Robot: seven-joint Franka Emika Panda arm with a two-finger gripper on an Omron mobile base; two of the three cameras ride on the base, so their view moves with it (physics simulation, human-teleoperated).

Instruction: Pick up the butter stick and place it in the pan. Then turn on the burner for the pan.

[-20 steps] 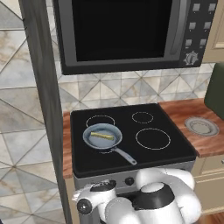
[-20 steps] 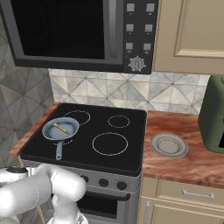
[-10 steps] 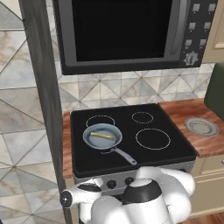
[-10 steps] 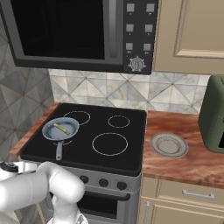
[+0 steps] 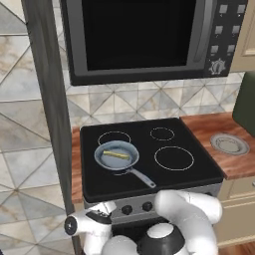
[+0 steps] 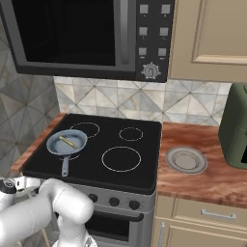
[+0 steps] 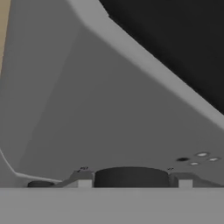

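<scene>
Lying in pan (image 5: 117,155): 1 butter stick (image 5: 115,155).

The black glass cooktop (image 5: 149,172) carries the pan (image 5: 117,156) on its front-left burner (image 6: 67,147), above and beyond the gripper (image 5: 99,217); on the wooden counter (image 6: 207,178), far to its right, lies a grey plate (image 6: 186,159).

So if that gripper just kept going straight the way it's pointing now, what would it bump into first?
Most likely the stove's grey front panel: the hand view looks straight onto it, with a dark knob right at the finger tips, probably the first contact. Depth is hard to judge. The butter stick already lies in the pan.
</scene>
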